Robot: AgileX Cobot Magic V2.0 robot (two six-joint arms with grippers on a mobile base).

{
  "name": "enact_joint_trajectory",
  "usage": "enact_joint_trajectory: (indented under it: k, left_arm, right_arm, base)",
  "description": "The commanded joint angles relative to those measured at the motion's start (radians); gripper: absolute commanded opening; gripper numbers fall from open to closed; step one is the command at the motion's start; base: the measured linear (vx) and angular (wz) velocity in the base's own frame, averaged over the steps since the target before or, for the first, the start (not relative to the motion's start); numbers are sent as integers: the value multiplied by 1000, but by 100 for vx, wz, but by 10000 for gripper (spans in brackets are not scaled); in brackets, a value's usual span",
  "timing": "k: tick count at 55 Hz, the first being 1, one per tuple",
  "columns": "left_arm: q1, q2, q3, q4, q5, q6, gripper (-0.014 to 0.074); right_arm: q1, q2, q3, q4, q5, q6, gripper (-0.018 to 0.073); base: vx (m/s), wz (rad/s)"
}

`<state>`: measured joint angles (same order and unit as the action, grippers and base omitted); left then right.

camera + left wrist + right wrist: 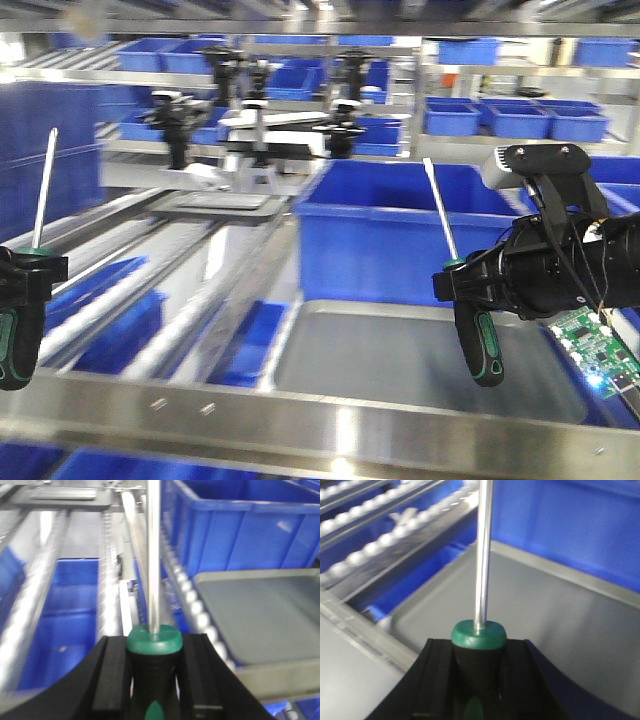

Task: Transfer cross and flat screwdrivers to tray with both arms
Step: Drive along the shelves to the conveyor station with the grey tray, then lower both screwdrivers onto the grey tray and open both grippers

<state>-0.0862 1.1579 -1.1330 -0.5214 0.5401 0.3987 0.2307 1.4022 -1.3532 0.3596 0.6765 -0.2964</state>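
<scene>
My left gripper (22,275) is shut on a screwdriver (30,270) with a green and black handle, its steel shaft pointing up, at the far left. The left wrist view shows the handle (154,670) clamped between the black fingers (114,680). My right gripper (462,285) is shut on a second screwdriver (465,300) of the same kind, held upright above the grey tray (400,350). The right wrist view shows its handle (478,655) between the fingers (437,680), over the tray (560,610). The tips are too blurred to tell cross from flat.
A large blue bin (400,230) stands just behind the tray. Roller rails (150,300) run on the left with blue bins (100,320) beneath. A steel bar (300,425) crosses the front. Shelves of blue bins (520,115) fill the back.
</scene>
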Motion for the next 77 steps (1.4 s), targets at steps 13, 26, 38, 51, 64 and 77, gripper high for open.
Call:
enact_joint_trajectory:
  k: [13, 26, 38, 51, 64, 77]
  left_arm:
    - [-5, -28, -28, -34, -77, 0, 0]
    - [-5, -28, -28, -34, -76, 0, 0]
    - [-5, -28, -28, -34, -76, 0, 0]
    - [-5, -28, -28, -34, -76, 0, 0]
    - [-5, -28, -28, -34, -76, 0, 0]
    - [-5, -28, -28, -34, -79, 0, 0]
  right_arm:
    - [-3, -35, -36, 17, -76, -2, -8]
    - [-3, -35, -36, 17, -76, -2, -8]
    - [-3, -35, -36, 17, -78, -2, -8]
    - [-3, -35, -36, 17, -78, -2, -8]
    - [-3, -35, -36, 17, -78, -2, -8]
    - [-3, -35, -36, 17, -76, -2, -8]
  base:
    - [26, -40]
    - [22, -23]
    - [17, -6]
    - [9, 0]
    - [4, -2]
    - [0, 0]
